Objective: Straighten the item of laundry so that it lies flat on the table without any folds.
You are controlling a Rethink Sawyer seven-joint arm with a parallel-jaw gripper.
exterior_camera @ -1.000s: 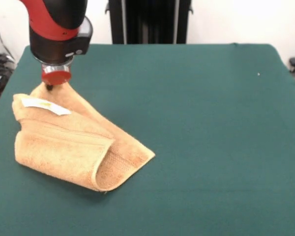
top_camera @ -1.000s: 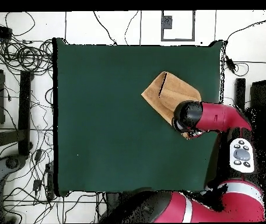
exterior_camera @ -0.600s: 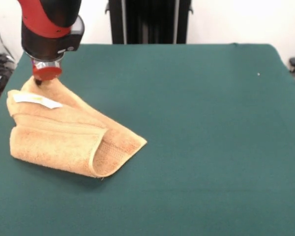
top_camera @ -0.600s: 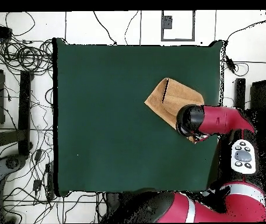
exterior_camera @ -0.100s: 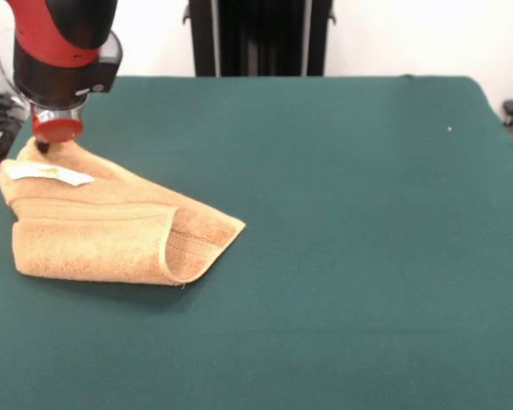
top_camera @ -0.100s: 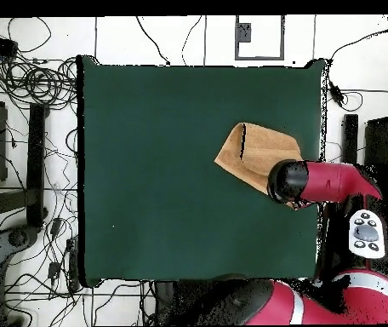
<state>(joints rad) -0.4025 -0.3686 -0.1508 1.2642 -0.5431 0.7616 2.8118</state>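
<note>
Towel [exterior_camera @ -0.100s: 103,226] [top_camera @ -0.100s: 253,153], orange-tan terry, lies folded over on itself at the table's [exterior_camera @ -0.100s: 342,213] [top_camera @ -0.100s: 172,170] edge, front view's left side; in overhead it's near the right edge, abt mid-depth. Top layer doubles back w/ a rounded open fold facing right, lighter hem running along that loop. One corner sticks out to the right, flat on the green cover. Small white tag [exterior_camera @ -0.100s: 49,173] sits on the upper layer near the far corner. That far corner is peaked up, cloth drawn to a point right under the gripper [exterior_camera @ -0.100s: 43,147]. Dark tips touch the peak; fingers, below the red collar, are clamped on the cloth. Red-black arm [top_camera @ -0.100s: 329,180] reaches in over the towel's corner.
</note>
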